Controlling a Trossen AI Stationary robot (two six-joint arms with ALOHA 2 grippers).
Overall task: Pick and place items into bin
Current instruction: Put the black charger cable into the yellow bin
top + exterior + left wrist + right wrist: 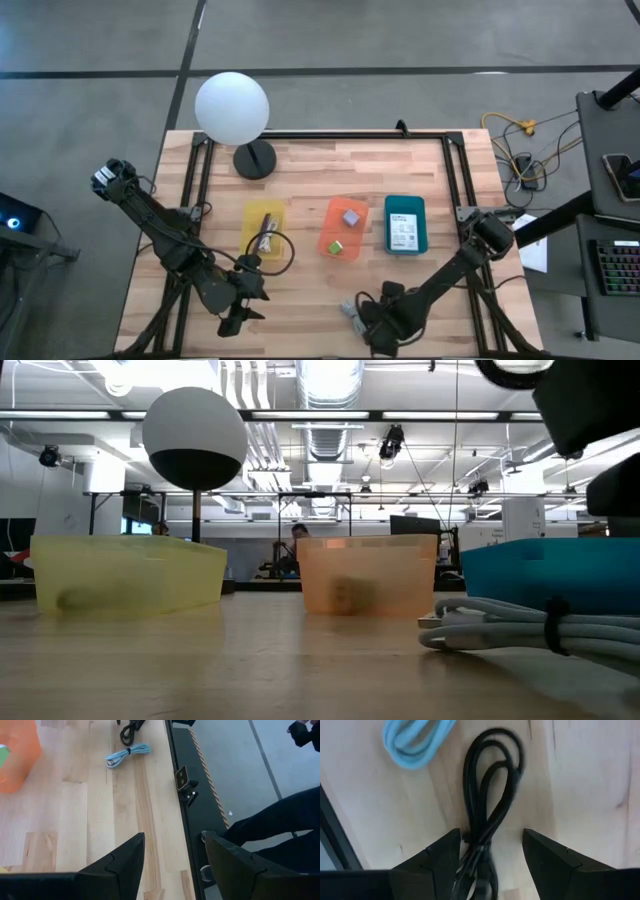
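Black cable [487,795] lies between right tool [490,855] fingers.

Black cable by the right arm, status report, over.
Right gripper open, straddling black cable. Left gripper open, empty, near table edge. Light blue cable beside, not blocking.
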